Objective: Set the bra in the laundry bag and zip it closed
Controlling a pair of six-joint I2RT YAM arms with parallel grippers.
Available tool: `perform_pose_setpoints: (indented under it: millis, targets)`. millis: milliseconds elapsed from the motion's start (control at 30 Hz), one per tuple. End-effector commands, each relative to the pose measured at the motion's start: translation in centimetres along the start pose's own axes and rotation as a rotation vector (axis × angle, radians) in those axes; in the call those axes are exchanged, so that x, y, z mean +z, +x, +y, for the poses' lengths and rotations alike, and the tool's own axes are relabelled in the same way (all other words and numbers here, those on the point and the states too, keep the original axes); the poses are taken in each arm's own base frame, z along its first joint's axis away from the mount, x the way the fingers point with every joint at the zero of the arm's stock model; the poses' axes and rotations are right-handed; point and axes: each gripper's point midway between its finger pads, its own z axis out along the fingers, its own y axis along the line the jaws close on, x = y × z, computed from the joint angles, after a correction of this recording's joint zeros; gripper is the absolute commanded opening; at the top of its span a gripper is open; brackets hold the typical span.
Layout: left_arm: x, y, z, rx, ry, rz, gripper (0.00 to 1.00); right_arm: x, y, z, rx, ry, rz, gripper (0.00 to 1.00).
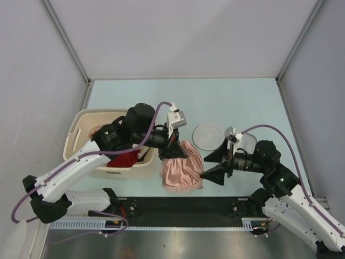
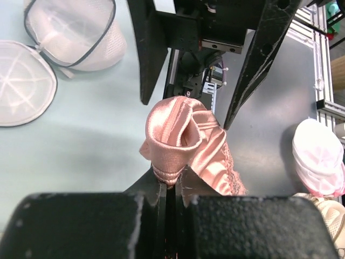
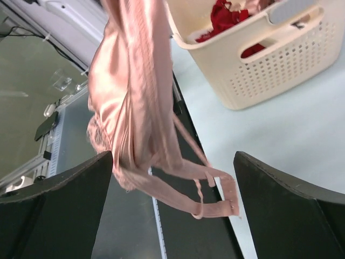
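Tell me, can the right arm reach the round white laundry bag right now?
Probably yes. The laundry bag lies just beside the right arm, with nothing between them. That arm's jaws stand open and empty; the bra hangs from the left arm, off to the side.

Left gripper (image 2: pixel 173 186) pinches the bra (image 2: pixel 186 137) tight; right gripper (image 1: pixel 210 167) faces it, jaws spread wide

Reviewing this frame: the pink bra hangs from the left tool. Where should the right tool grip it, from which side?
Probably the bunched satin body of the bra, below the left tool, coming in level from the robot's right. It hangs as a narrow vertical fold facing the open right tool; the thin strap loop dangling lowest looks too slack.
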Motion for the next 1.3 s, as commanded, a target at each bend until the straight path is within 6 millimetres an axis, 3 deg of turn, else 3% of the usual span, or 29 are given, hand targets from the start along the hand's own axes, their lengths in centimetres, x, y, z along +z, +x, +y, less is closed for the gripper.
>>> perform_pose_setpoints:
  millis: [0, 133, 200, 333, 433, 567, 600, 767, 800, 900, 1067, 1267]
  targets:
    - [-2.1, -1.6, -0.3, 0.048, -0.036, -0.024, 0.0, 0.0, -0.9, 0.9, -0.089, -0.049, -0.09, 1.0]
    - [-3.0, -2.3, 1.1, 0.001, -0.148, -0.028, 0.0, -0.3, -0.2, -1.2, 0.006, 0.115, -0.037, 1.0]
    - [-3.3, -3.0, 1.7, -0.022, -0.182, -0.043, 0.0, -0.6, -1.6, -1.6, 0.099, 0.192, -0.04, 1.0]
    - [-3.7, -4.2, 4.6, -0.063, -0.346, -0.061, 0.0, -0.9, -1.1, -0.4, 0.387, 0.236, 0.083, 0.99]
    - [-4.3, -5.2, 6.8, -0.064, -0.473, -0.11, 0.0, -1.4, -1.1, -0.1, 0.508, 0.278, 0.116, 1.0]
    - [-5.1, -6.6, 8.9, -0.054, -0.595, -0.172, 0.0, -2.0, -3.5, 1.0, 0.531, 0.262, 0.086, 1.0]
    - [-5.3, -6.9, 9.3, -0.043, -0.617, -0.186, 0.0, -2.1, -5.0, 1.3, 0.536, 0.242, 0.059, 1.0]
    - [-5.1, -8.8, 8.3, -0.005, -0.556, -0.278, 0.0, -1.2, -7.5, 0.7, 0.74, 0.161, 0.037, 1.0]
    - [-5.0, -8.9, 8.1, -0.013, -0.55, -0.29, 0.0, -0.8, -8.9, 1.1, 0.768, 0.112, -0.004, 1.0]
    - [-5.3, -9.4, 7.7, -0.019, -0.539, -0.326, 0.0, -0.3, -9.6, 0.8, 0.799, 0.078, -0.05, 1.0]
    - [-5.2, -10.0, 6.7, -0.019, -0.484, -0.347, 0.0, 0.4, -8.9, 0.3, 0.833, 0.073, -0.022, 1.0]
    - [-4.0, -9.9, 3.6, 0.013, -0.299, -0.337, 0.0, 0.9, -7.9, -0.7, 0.771, 0.09, 0.011, 1.0]
